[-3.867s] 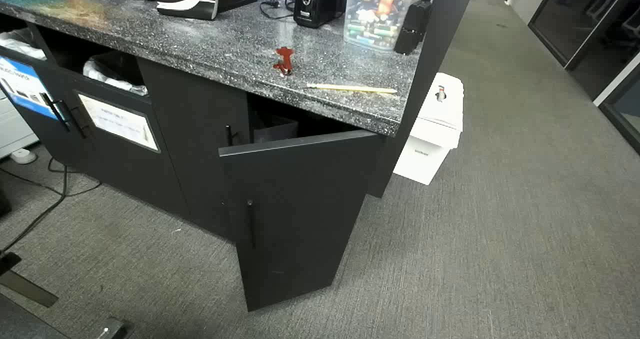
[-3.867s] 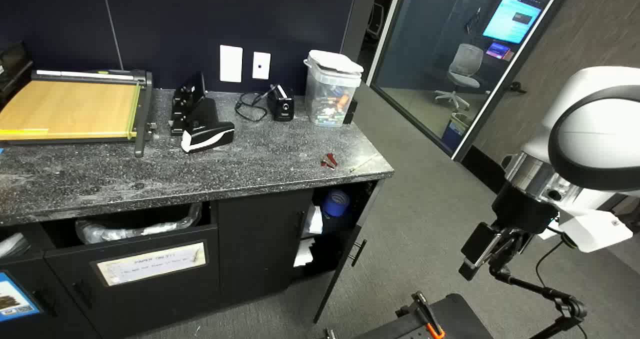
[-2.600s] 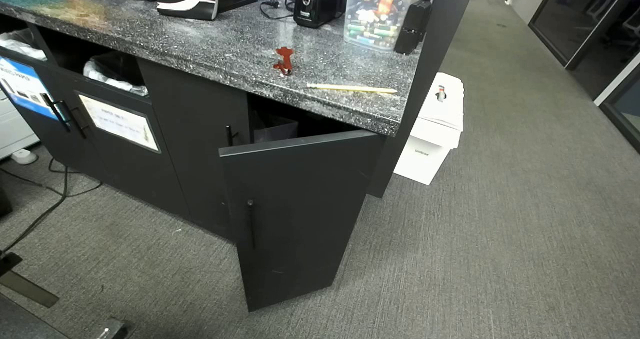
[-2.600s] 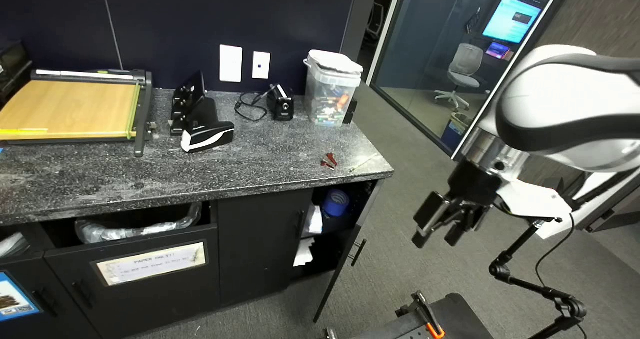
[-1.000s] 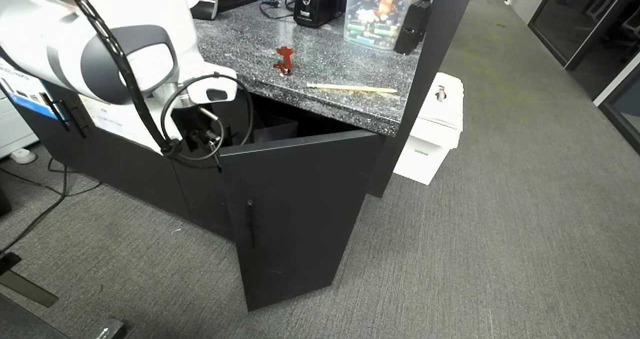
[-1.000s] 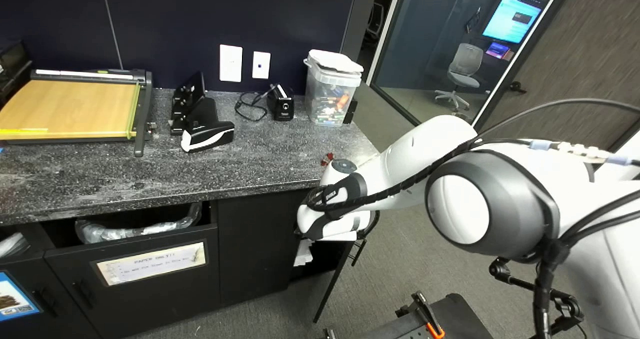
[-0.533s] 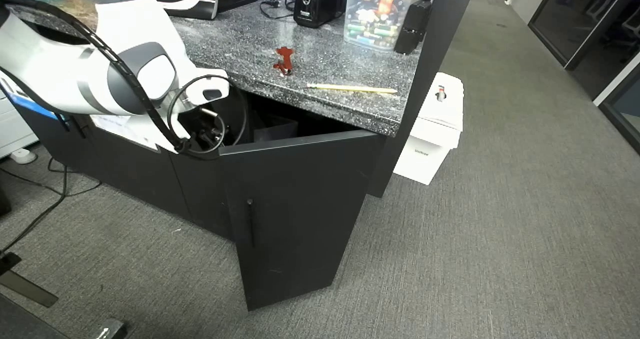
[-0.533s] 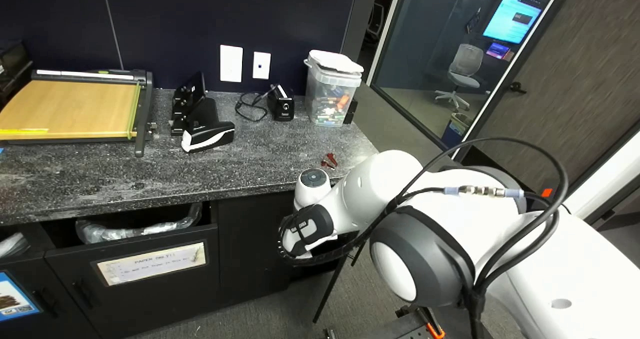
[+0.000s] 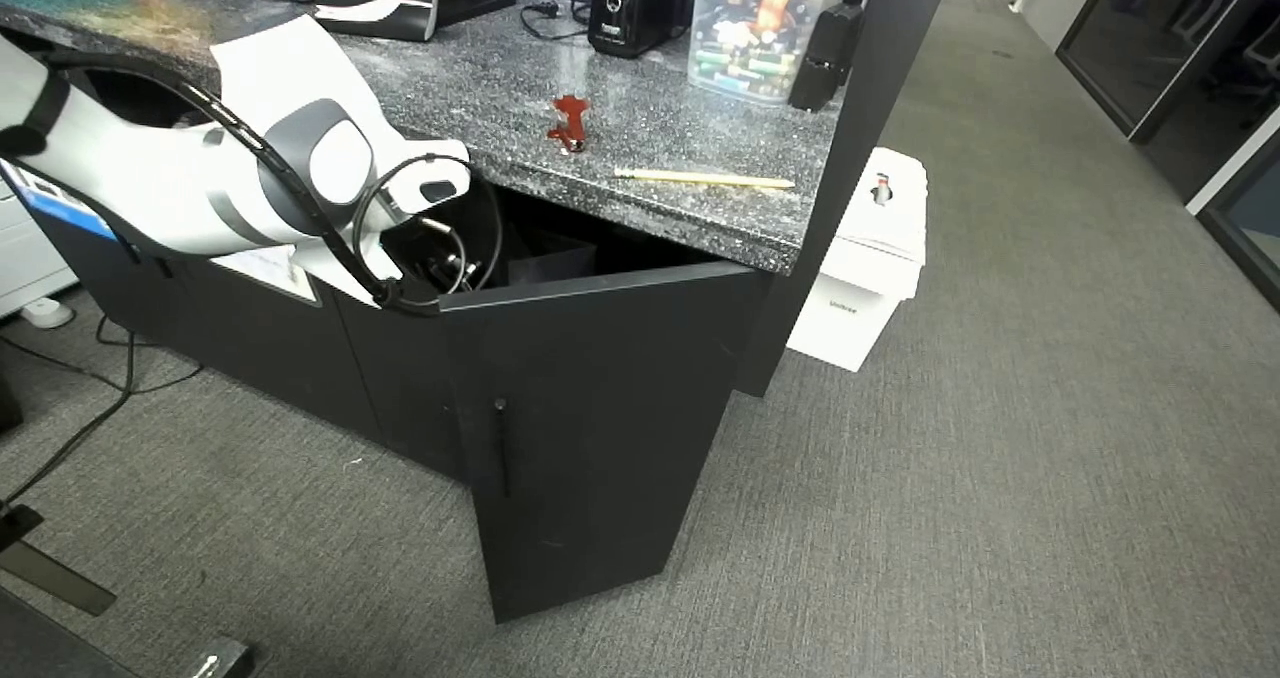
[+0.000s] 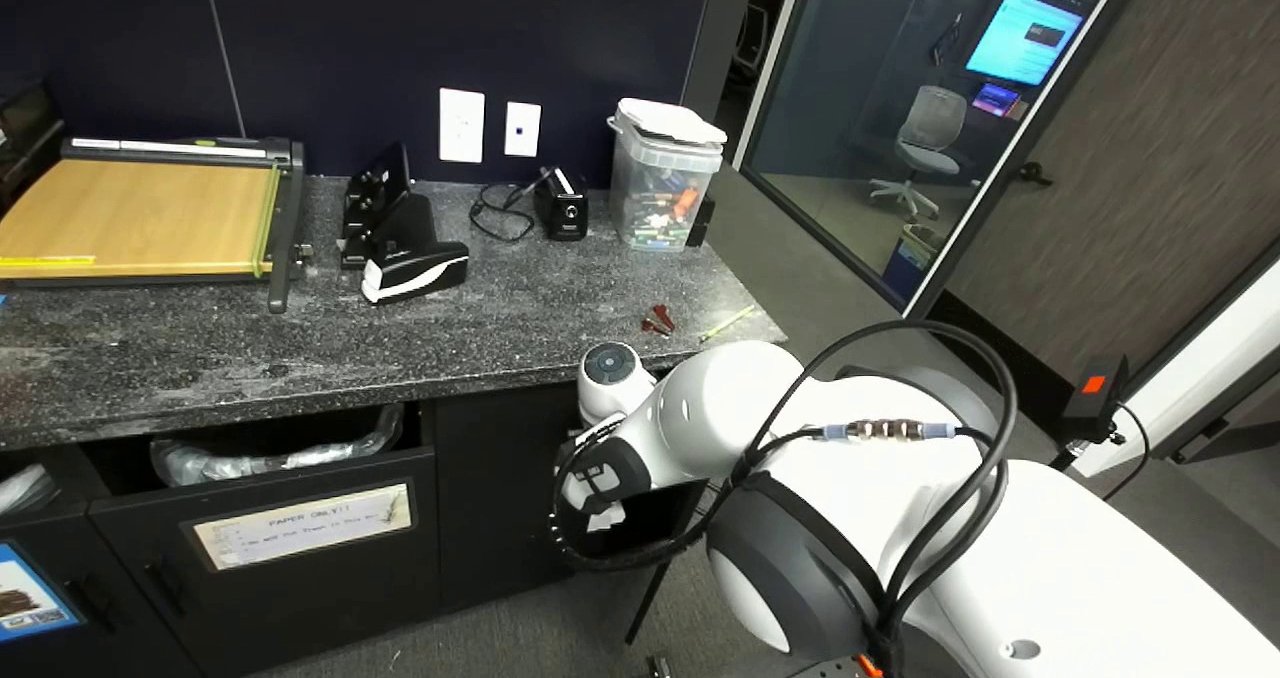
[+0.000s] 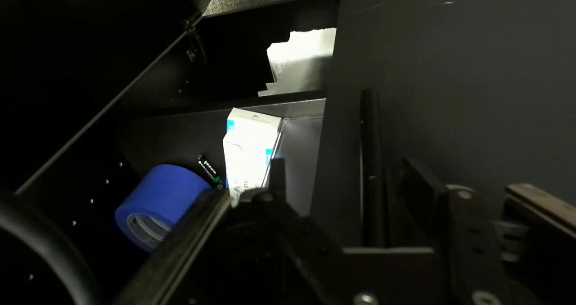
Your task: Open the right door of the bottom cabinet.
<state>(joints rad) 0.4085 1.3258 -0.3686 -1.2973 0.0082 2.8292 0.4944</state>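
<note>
Where the granite-topped bottom cabinet (image 9: pixel 480 103) ends at its front-right corner, matt-black right door (image 9: pixel 600 438) stands ajar; gripper (image 11: pixel 344 172) wide; sign (image 10: pixel 300 530): "PAPER ONLY!!"

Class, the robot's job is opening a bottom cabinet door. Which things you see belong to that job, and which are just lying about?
For the job:
bottom cabinet
closed black door, the likely target
its handle
open gripper

Just lying about:
paper trimmer
clear tub
small red object
yellow pencil
blue tape roll
</note>
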